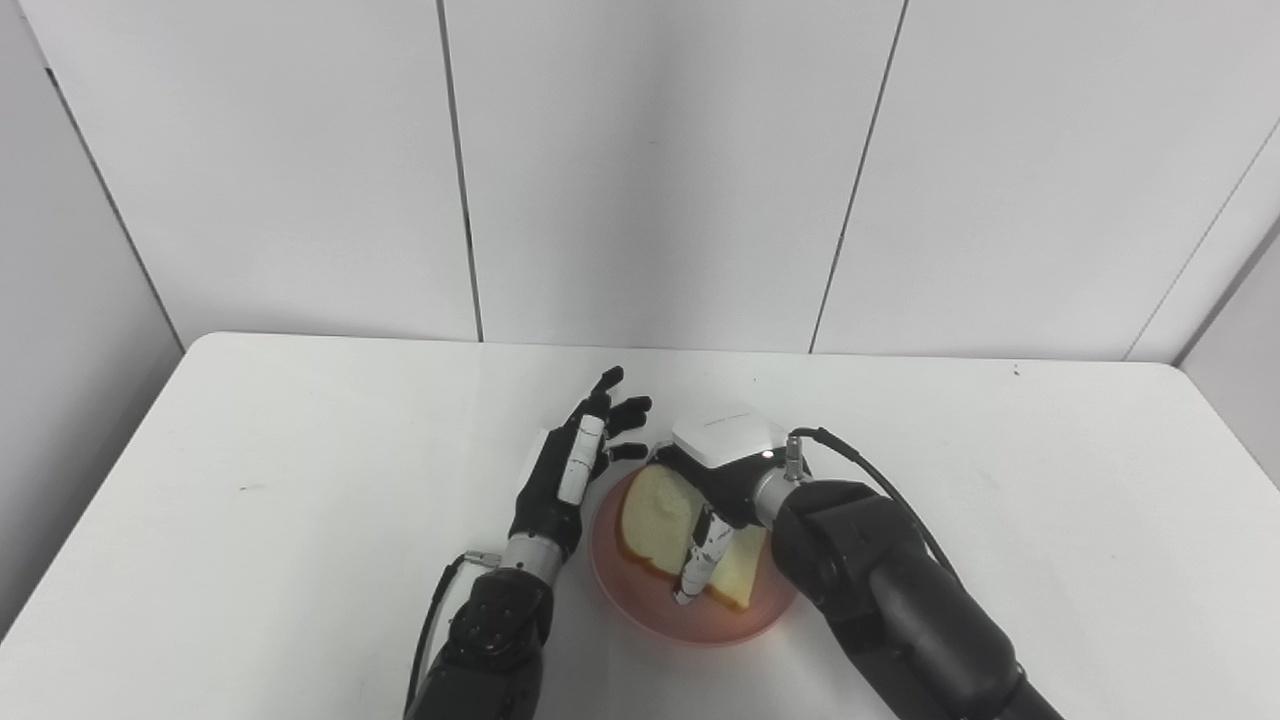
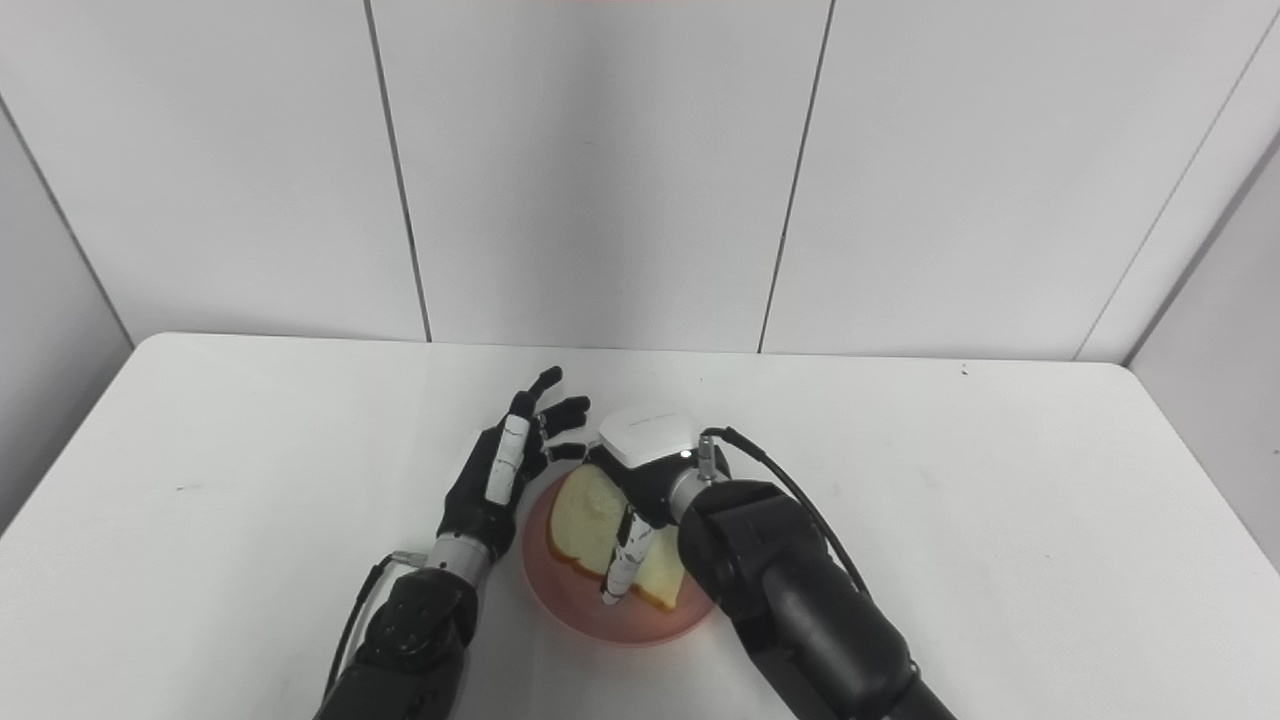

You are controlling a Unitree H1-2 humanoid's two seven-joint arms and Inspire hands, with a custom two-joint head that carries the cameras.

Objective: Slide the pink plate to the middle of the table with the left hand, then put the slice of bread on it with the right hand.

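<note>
The pink plate (image 1: pixel 640 603) lies near the middle of the table, toward the front. The slice of bread (image 1: pixel 655 515) lies in it, its far edge under my right hand (image 1: pixel 725 455). That hand is over the plate with its thumb (image 1: pixel 698 562) laid across the top of the bread. Its fingers are hidden behind the slice, and it looks closed on it. My left hand (image 1: pixel 568 472) is open, fingers spread and pointing away, just beside the plate's left rim and holding nothing.
The white table (image 1: pixel 300 480) ends at a white panelled wall behind. My two forearms come in at the front edge on either side of the plate. A black cable (image 1: pixel 870 475) loops off the right wrist.
</note>
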